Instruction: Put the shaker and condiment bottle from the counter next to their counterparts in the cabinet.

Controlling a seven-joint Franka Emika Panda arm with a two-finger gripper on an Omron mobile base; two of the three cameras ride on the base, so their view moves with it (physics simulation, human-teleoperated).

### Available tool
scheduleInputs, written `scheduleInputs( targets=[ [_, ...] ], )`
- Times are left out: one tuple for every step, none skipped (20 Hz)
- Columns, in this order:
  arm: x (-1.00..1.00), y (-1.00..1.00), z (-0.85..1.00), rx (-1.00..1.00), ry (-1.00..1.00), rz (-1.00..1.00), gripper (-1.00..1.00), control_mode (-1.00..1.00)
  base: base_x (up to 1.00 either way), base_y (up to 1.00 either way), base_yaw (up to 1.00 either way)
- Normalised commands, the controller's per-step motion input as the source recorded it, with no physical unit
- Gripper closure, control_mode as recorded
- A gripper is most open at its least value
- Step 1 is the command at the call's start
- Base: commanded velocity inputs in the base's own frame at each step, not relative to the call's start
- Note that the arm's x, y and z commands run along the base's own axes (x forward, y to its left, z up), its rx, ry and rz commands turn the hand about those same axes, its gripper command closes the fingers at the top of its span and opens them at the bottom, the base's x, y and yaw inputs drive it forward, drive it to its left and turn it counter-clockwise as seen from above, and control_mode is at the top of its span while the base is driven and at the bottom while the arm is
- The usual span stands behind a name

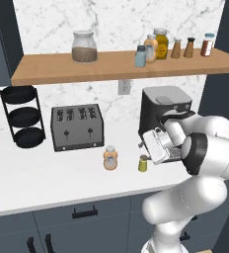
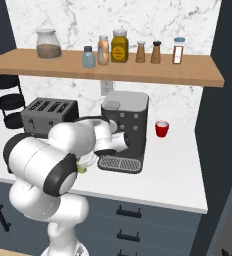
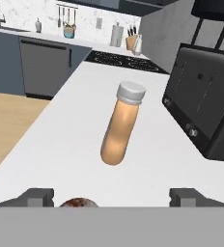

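Nothing shelved yet: shaker [image 1: 143, 163] and condiment bottle [image 1: 110, 157] stand on the desk [image 1: 37, 173]; the hand [image 3: 112, 197] is spread wide, empty, at the shaker.

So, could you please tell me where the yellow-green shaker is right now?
The shaker stands on the white counter in the left base view, just right of the orange condiment bottle and in front of the coffee machine, close to the hand.
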Motion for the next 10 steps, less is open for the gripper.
scheduleInputs(
  targets=[
    [0.00, 0.00, 0.00, 0.00, -0.05, 0.00, -1.00, -1.00, 0.00, 0.00, 0.00],
    [0.00, 0.00, 0.00, 0.00, -0.01, 0.00, -1.00, -1.00, 0.00, 0.00, 0.00],
    [0.00, 0.00, -0.12, 0.01, 0.00, 0.00, -1.00, -1.00, 0.00, 0.00, 0.00],
    [0.00, 0.00, -0.24, 0.01, 0.00, 0.01, -1.00, -1.00, 0.00, 0.00, 0.00],
    [0.00, 0.00, -0.33, 0.00, 0.00, 0.01, -1.00, -1.00, 0.00, 0.00, 0.00],
    [0.00, 0.00, -0.34, 0.00, 0.00, 0.00, -1.00, -1.00, 0.00, 0.00, 0.00],
    [0.00, 0.00, -0.33, 0.00, 0.00, 0.00, -1.00, -1.00, 0.00, 0.00, 0.00],
    [0.00, 0.00, -0.31, 0.01, 0.00, 0.00, -1.00, -1.00, 0.00, 0.00, 0.00],
    [-0.01, 0.00, -0.29, 0.01, 0.00, 0.00, -1.00, -1.00, 0.00, 0.00, 0.00],
    [0.00, 0.00, -0.28, 0.01, 0.00, 0.00, -1.00, -1.00, 0.00, 0.00, 0.00]
  ],
)
